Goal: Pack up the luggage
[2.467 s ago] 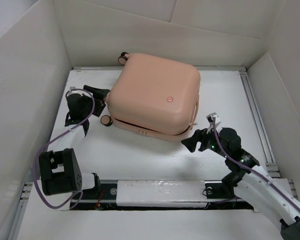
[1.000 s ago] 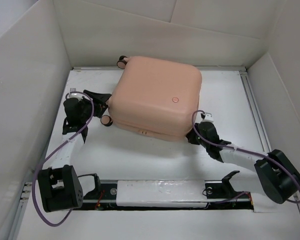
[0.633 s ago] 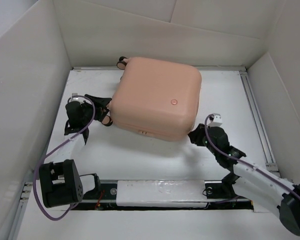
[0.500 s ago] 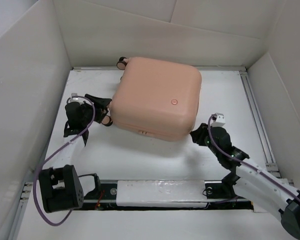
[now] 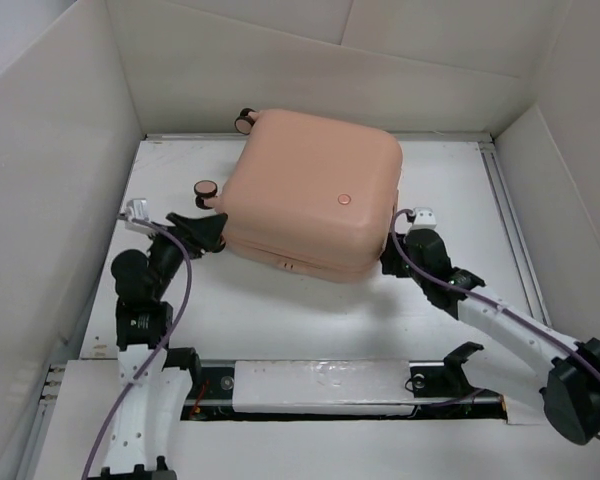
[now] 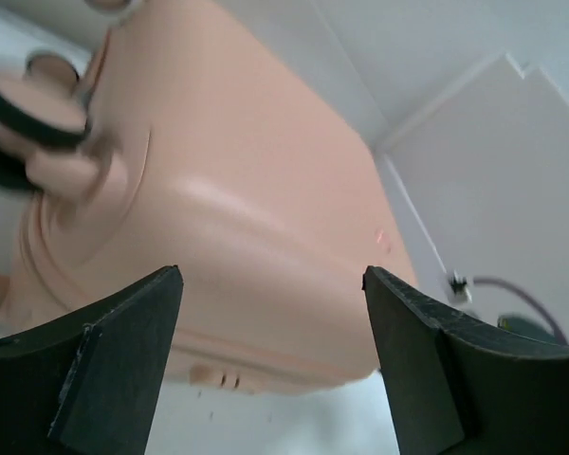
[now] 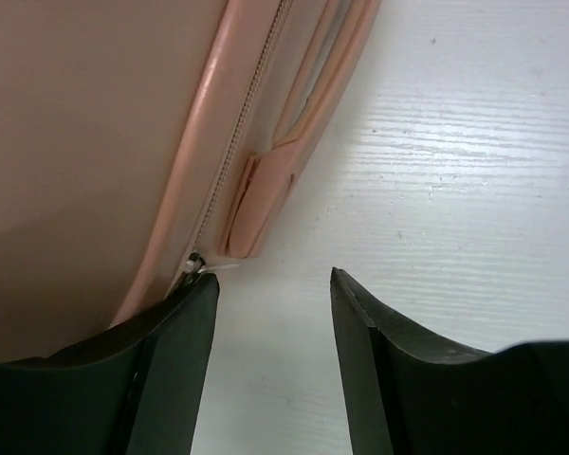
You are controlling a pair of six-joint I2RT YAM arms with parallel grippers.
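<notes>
The luggage [image 5: 305, 185] is a closed peach-pink suitcase lying flat at the back middle, round emblem [image 5: 344, 199] facing up, with two wheels [image 5: 206, 188] showing on its left side. My left gripper [image 5: 210, 230] is open and empty, just off the suitcase's left near corner. In the left wrist view the shell [image 6: 237, 209] fills the space beyond the gripper [image 6: 272, 275]. My right gripper [image 5: 388, 262] is open and empty at the right near corner. In the right wrist view its left finger [image 7: 171, 360] sits beside the zipper pull [image 7: 204, 270], below the side handle [image 7: 266, 185].
White walls [image 5: 60, 200] enclose the white table [image 5: 280, 310] on the left, back and right. A metal rail [image 5: 510, 220] runs along the right side. A white bar [image 5: 320, 382] lies between the arm bases at the near edge.
My left gripper has drawn back toward the near side, off the suitcase's left wheel, which now shows. My right gripper has moved in against the suitcase's right near corner. The suitcase has shifted slightly.
</notes>
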